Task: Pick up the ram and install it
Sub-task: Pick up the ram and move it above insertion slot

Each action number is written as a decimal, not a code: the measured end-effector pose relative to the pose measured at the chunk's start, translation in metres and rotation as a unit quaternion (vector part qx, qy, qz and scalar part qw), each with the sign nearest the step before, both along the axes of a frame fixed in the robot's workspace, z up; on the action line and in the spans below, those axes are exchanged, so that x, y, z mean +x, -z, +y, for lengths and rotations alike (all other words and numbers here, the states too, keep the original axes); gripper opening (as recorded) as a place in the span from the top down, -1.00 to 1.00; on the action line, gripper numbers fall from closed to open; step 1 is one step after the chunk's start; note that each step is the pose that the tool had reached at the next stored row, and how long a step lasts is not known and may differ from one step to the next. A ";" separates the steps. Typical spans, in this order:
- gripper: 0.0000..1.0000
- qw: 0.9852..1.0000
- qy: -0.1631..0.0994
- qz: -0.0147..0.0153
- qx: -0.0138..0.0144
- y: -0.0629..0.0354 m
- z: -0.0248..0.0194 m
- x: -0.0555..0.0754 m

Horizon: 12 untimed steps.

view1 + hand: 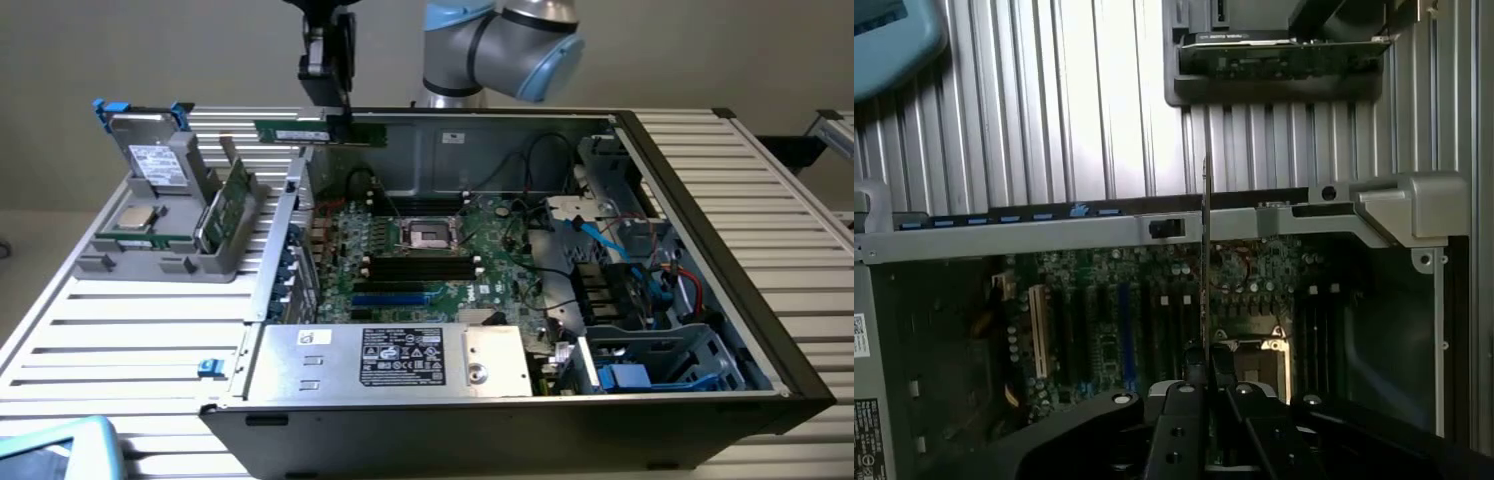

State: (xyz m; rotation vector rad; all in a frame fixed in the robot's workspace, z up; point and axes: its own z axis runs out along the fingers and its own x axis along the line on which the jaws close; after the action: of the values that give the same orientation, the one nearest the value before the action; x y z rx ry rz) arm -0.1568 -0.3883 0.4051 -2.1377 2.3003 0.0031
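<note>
Ram stick (pixel 320 132) hangs in the frame's upper left, pinched by the hand (pixel 336 118) above the open computer case (pixel 507 150) — picked up, but not yet seated in the motherboard's black slots (pixel 420 266).

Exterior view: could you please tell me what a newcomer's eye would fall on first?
The open computer case lies in the middle, its green motherboard bare. Near the case's far corner, on the exterior view's left, the gripper holds the ram level in the air. A grey holder with spare parts stands on the table at the exterior view's left.
</note>
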 end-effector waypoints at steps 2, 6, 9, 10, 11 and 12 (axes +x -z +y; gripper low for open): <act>0.73 1.000 0.000 0.000 0.000 0.0000 0.0000 0.009; 0.73 1.000 -0.001 -0.002 0.000 0.0001 0.0000 0.025; 0.73 1.000 -0.001 -0.010 0.000 0.0008 0.0003 0.034; 0.73 1.000 -0.001 -0.014 0.000 0.0011 0.0004 0.037; 0.73 1.000 -0.001 -0.017 0.000 0.0014 0.0006 0.040; 0.73 1.000 -0.001 -0.020 -0.001 0.0017 0.0010 0.043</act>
State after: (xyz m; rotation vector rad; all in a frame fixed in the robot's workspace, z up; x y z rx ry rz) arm -0.1137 -0.3874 0.4034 -2.1194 2.2771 -0.0413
